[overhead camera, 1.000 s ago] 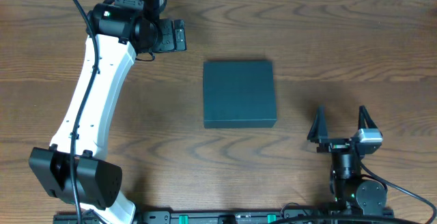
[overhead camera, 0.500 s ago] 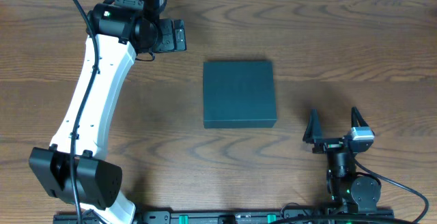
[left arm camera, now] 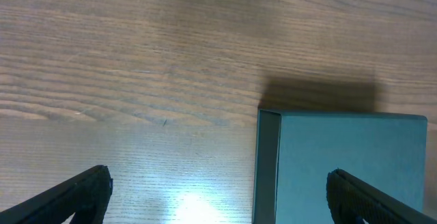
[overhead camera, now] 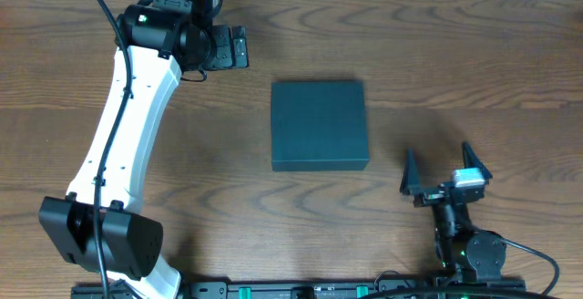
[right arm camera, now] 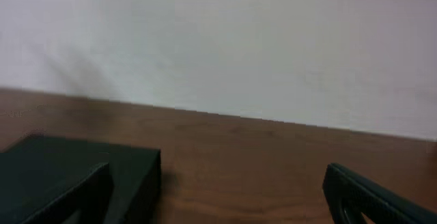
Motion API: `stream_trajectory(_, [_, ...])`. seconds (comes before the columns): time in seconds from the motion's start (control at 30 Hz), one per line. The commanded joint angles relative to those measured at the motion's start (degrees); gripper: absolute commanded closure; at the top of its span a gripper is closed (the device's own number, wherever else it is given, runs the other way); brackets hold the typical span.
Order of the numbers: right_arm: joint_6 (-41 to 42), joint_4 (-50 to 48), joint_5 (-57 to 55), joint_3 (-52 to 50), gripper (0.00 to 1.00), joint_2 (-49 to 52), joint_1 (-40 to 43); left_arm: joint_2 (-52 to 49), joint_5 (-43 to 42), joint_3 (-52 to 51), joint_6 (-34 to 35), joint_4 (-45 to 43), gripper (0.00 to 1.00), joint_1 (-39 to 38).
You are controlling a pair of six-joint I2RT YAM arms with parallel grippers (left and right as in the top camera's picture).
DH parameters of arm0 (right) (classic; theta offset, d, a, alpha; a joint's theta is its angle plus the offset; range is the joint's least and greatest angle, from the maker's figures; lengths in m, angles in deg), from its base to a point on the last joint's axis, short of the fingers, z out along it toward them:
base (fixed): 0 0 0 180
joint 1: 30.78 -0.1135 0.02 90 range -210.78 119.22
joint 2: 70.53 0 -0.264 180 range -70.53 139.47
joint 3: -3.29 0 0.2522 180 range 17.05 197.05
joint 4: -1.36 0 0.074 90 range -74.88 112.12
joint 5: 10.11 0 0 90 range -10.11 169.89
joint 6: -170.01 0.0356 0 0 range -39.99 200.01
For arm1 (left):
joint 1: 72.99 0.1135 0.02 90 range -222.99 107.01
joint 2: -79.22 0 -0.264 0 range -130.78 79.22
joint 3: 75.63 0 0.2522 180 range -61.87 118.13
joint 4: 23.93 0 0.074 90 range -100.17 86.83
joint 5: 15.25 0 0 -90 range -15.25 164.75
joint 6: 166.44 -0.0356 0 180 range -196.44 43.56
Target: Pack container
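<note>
The container (overhead camera: 319,124), a dark teal matte box with its lid down, lies in the middle of the wooden table. In the left wrist view the container (left arm camera: 341,166) sits at the lower right, with a flap seam along its left edge. In the right wrist view the container (right arm camera: 75,166) is at the lower left. My left gripper (overhead camera: 233,48) is open and empty at the far left of the table, apart from the box; it shows in its wrist view (left arm camera: 220,200). My right gripper (overhead camera: 440,173) is open and empty to the right of the box's near corner; it shows in its wrist view (right arm camera: 218,203).
The white left arm (overhead camera: 123,126) stretches from the near left edge to the far left. The right arm's base (overhead camera: 469,249) sits at the near right edge. A pale wall (right arm camera: 218,46) stands behind the table. No tools or other objects are in view.
My right gripper has shifted a little left and turned toward the container. The left arm and the container have not moved.
</note>
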Motion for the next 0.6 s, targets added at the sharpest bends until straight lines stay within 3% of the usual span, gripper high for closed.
stream_trajectory(0.0, [-5.3,0.8,2.0,-0.2,0.01,-0.6,-0.1,-0.2,0.5,0.4,-0.1,0.3,0.01,0.1])
stream_trajectory(0.57, [2.5,0.9,-1.9,-0.2,0.01,-0.6,1.0,-0.2,0.5,0.4,-0.1,0.3,0.02,0.1])
